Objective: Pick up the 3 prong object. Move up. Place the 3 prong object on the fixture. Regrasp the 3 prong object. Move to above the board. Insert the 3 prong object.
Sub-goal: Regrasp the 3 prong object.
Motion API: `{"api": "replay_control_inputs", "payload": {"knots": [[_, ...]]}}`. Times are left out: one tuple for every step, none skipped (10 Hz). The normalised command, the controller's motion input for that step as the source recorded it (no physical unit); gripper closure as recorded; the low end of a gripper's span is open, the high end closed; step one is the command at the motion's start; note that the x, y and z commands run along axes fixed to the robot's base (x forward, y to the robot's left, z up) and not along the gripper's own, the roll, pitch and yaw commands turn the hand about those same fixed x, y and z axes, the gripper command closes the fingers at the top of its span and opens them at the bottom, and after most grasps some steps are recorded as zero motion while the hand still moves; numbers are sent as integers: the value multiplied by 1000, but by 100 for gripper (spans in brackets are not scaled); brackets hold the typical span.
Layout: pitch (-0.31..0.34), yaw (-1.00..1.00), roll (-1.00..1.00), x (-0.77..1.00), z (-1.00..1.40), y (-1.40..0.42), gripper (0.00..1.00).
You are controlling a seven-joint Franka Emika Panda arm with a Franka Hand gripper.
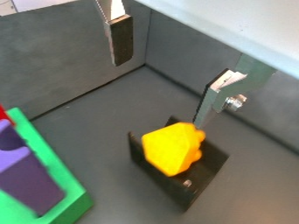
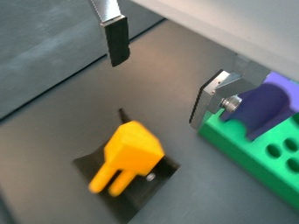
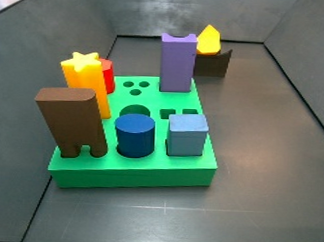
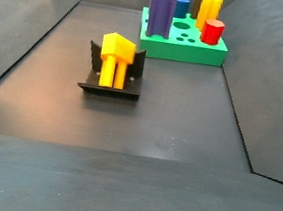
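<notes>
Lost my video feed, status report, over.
Gripper open, empty, above the fixture. Orange 3 prong object resting on fixture, released. Board three round holes free; nothing in the way.

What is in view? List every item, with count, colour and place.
orange plastic 3 prong object: one, orange, lying on the fixture, apart from the board
dark L-shaped fixture: one, dark, on the floor beside the board
flat square green board: one, bright green, on the floor
tall purple block: one, purple, standing in the board
yellow star-topped block: one, yellow, in the board
red cylinder: one, red, beside the star-topped block
brown arch-shaped block: one, brown, at a board corner
blue cylinder: one, blue, in the board
blue square block: one, lighter blue, beside the blue cylinder
small round holes: three, empty, in the board
gripper: one, silver fingers with dark pads, open, above the 3 prong object
</notes>
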Motion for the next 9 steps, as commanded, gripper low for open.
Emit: {"api": "replay_control_inputs", "payload": {"knots": [[-2, 40, 1000, 2, 7, -18, 0], [3, 41, 1000, 21, -12, -24, 0], [11, 43, 1000, 37, -19, -21, 0], [21, 45, 1000, 52, -18, -26, 0], [32, 48, 1000, 65, -22, -29, 0], [46, 52, 1000, 74, -20, -31, 0], [70, 60, 1000, 90, -20, -34, 0], [94, 69, 1000, 101, -22, -38, 0], [122, 83, 1000, 111, -26, -40, 0]]}}
